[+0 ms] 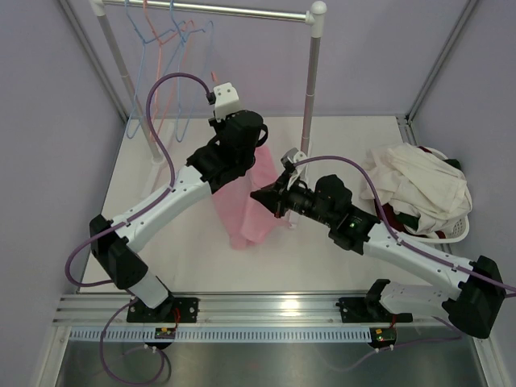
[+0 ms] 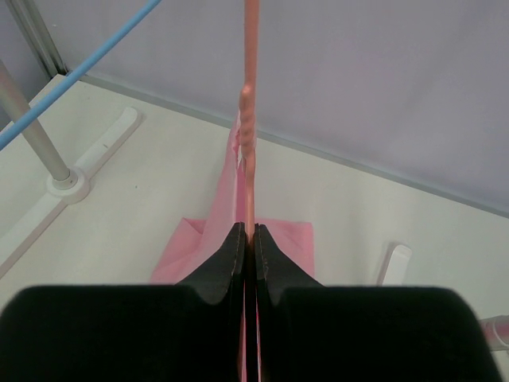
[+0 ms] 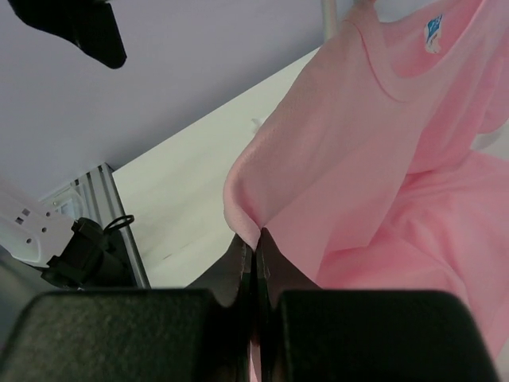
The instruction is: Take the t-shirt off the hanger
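Note:
A pink t-shirt (image 1: pixel 246 205) hangs in mid-table from a pink hanger (image 2: pixel 250 135). My left gripper (image 2: pixel 251 235) is shut on the hanger's thin pink rod, holding it up with the shirt (image 2: pixel 199 247) draped below. In the top view the left gripper (image 1: pixel 242 153) sits at the shirt's top. My right gripper (image 3: pixel 256 239) is shut on a fold of the shirt's fabric (image 3: pixel 350 159) near a sleeve edge; in the top view the right gripper (image 1: pixel 266 196) is at the shirt's right side. The collar and a blue label (image 3: pixel 433 32) show at upper right.
A clothes rack (image 1: pixel 218 10) with several empty wire hangers (image 1: pixel 173 48) stands at the back left, its right post (image 1: pixel 310 89) behind the shirt. A white basket (image 1: pixel 451 230) of pale laundry sits at right. The rack's foot (image 2: pixel 71 179) lies left.

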Motion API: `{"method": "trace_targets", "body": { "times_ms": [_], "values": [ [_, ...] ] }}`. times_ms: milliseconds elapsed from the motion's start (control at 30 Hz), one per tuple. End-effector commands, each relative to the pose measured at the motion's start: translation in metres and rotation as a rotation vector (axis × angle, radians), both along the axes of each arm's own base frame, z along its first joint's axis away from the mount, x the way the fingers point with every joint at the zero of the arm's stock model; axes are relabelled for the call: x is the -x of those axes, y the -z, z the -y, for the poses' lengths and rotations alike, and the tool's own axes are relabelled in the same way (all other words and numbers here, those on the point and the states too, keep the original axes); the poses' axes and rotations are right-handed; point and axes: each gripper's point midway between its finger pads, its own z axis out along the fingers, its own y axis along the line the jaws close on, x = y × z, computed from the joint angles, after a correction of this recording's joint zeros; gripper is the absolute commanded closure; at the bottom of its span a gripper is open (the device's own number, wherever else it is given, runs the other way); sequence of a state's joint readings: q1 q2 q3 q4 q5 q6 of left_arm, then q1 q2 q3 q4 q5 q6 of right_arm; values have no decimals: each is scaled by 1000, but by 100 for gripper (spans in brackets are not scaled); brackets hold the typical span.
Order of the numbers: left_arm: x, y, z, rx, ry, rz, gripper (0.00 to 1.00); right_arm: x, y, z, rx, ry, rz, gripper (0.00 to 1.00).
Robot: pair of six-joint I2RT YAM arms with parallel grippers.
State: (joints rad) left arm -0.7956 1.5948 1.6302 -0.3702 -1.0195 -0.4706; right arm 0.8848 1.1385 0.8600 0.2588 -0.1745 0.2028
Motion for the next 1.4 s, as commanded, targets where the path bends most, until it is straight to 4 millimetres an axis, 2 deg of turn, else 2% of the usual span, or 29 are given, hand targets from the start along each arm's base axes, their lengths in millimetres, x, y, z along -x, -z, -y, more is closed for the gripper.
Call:
{"method": "trace_targets", "body": {
  "times_ms": [0,200,367,433,500,533,600,633,667,800,933,1000,1033,1100,1167,1233,1267,1300,1333,1367],
  "values": [
    [-9,-30,-10,95,-72,91,100,9,-29,9,-41,26,48,100],
    [-31,-23,-18,93,-124,94,100,30,-30,26,-43,21,28,100],
    [-46,-22,-22,81,-141,106,100,45,-12,36,-19,35,-19,100],
    [-49,-29,-21,92,-130,116,100,46,0,37,-6,39,-44,100],
    [-51,-38,-21,101,-129,129,100,49,7,32,-10,22,-71,100],
    [-52,-43,-22,94,-130,135,100,51,20,29,3,14,-94,100],
    [-55,-49,-24,84,-141,145,100,59,25,20,-25,-13,-123,100],
    [-55,-58,-26,76,-146,156,100,62,37,16,-14,-21,-141,100],
    [-55,-61,-28,70,-153,160,100,70,40,11,-14,-43,-148,100],
    [-56,-67,-33,61,-160,173,100,78,48,-1,-3,-52,-166,100],
    [-52,-74,-35,69,-142,180,100,75,56,-8,8,-52,-175,100],
    [-49,-73,-27,78,-73,171,100,69,52,-9,8,-27,-154,100],
    [-40,-81,-30,107,-49,178,100,65,51,-10,13,-14,-149,100],
    [-31,-78,-25,140,14,157,100,53,46,-9,22,44,-130,100],
    [-4,-95,-34,197,61,157,100,41,40,-8,-6,86,-125,100],
    [16,-96,-31,217,140,143,100,25,35,-7,-33,97,-143,100],
    [36,-113,-40,249,177,176,100,22,31,-9,-42,89,-142,100],
    [44,-99,-37,248,219,136,100,17,23,-10,-44,98,-121,100],
    [52,-98,-41,250,233,125,100,12,24,-12,-30,108,-116,100],
    [68,-107,-46,274,273,138,100,5,15,-13,-35,122,-96,100]
  ]
}}
